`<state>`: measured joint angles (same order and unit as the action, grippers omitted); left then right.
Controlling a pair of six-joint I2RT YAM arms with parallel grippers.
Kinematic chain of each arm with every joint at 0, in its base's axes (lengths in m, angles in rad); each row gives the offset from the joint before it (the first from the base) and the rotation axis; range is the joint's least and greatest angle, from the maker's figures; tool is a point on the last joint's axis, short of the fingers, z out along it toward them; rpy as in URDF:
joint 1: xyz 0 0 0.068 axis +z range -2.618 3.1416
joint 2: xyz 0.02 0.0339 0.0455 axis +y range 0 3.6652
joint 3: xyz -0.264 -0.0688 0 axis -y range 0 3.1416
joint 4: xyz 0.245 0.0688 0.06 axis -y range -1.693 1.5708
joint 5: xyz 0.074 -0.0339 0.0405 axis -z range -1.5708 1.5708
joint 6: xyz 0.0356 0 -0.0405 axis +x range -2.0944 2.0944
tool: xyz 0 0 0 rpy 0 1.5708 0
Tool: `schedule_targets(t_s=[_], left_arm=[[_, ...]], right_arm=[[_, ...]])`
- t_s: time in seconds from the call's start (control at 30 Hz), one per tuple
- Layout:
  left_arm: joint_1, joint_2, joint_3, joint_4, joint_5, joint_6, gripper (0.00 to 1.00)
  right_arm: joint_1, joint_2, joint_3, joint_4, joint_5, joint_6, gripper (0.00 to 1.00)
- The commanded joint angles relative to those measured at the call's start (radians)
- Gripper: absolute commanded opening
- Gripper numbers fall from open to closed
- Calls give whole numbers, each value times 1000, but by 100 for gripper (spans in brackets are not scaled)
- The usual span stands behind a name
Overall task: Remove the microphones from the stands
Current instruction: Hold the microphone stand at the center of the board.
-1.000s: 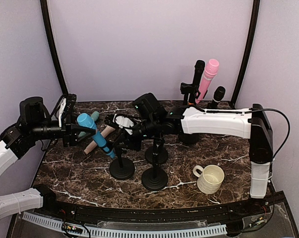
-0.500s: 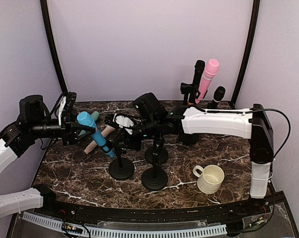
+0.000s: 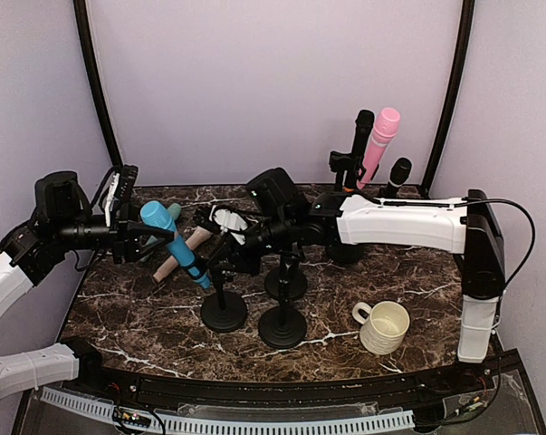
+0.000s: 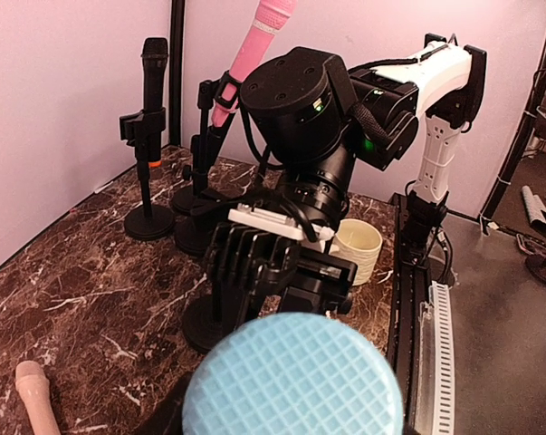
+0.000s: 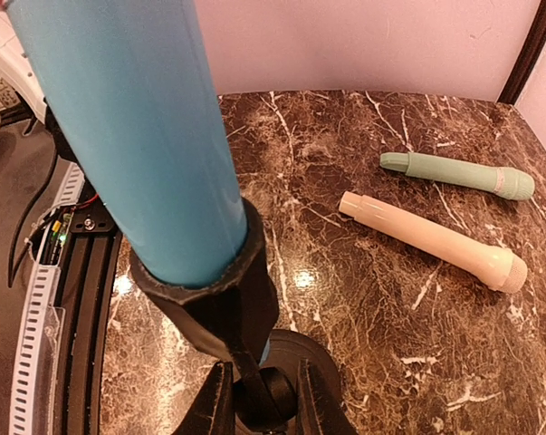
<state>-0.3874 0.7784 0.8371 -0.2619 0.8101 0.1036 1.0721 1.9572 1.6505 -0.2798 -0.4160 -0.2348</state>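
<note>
R pincer (image 5: pixel 263 404) clamps stand (image 5: pixel 225 313) below blue mic (image 5: pixel 137 136); L pincer (image 3: pixel 160 238) at mic head (image 4: pixel 295 376), grip can't tell.

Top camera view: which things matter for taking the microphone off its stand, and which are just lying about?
Job: blue microphone, its stand, left gripper, right gripper.
Lying about: cream mug, pink microphone, beige microphone, green microphone.
</note>
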Motion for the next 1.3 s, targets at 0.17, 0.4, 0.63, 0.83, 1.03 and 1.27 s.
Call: schedule_targets(t_s=[0.17, 0.4, 0.63, 0.83, 1.03, 1.27], left_arm=[[12, -12, -18, 166, 205, -6, 0], [10, -21, -70, 116, 236, 55, 0], [11, -35, -105, 132, 243, 57, 0], [11, -26, -105, 134, 255, 53, 0], [11, -29, -108, 133, 244, 58, 0], [12, -35, -114, 132, 207, 58, 12]], right_arm=[[5, -27, 34, -5, -157, 101, 32], [15, -35, 28, -40, -164, 84, 49], [39, -30, -20, -65, -101, 59, 51], [55, -24, -34, -92, -17, 25, 52], [58, -19, -39, -96, 20, 14, 34], [63, -35, -73, -68, 58, 13, 2]])
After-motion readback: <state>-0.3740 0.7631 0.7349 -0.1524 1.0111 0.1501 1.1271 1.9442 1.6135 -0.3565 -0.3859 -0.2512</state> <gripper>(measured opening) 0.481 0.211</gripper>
